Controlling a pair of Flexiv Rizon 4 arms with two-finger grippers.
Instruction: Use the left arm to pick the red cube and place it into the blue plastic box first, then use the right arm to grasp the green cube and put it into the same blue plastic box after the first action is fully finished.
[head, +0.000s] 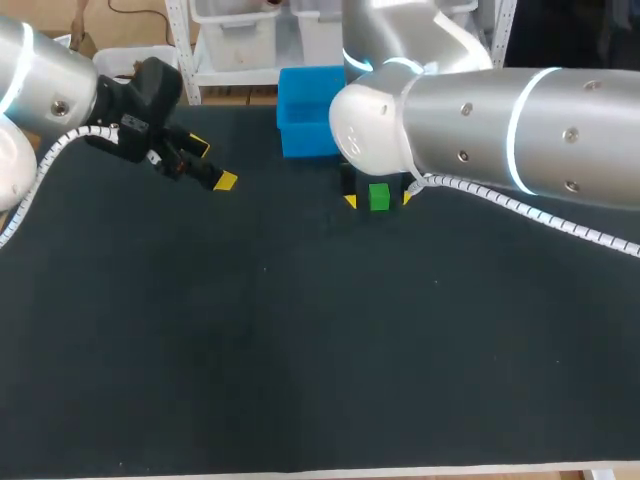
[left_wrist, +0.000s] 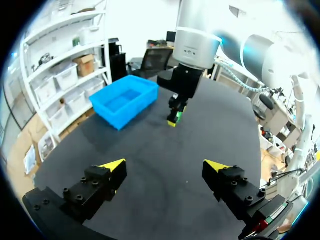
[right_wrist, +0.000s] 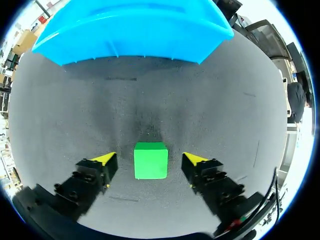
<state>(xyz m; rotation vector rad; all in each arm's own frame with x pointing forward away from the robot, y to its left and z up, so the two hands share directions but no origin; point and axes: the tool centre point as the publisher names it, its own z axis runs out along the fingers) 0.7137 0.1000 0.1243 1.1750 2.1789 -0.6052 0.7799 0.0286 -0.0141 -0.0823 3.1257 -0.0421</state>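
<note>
table (head: 300, 350) black mat | left gripper (head: 212, 164) – fingers wide apart, nothing between them, above the mat, well to the left of the blue plastic box (head: 310, 140) | green cube (head: 379, 197) on the mat just in front of that box | right gripper (right_wrist: 149, 159) – fingers apart, straddling the cube, gap on each side

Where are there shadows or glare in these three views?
Right wrist view: a soft shadow lies ahead of the green cube, toward the blue box. Head view: a bright sheen on the silver shell of the right arm. Left wrist view: the box shades the mat beside it.
</note>
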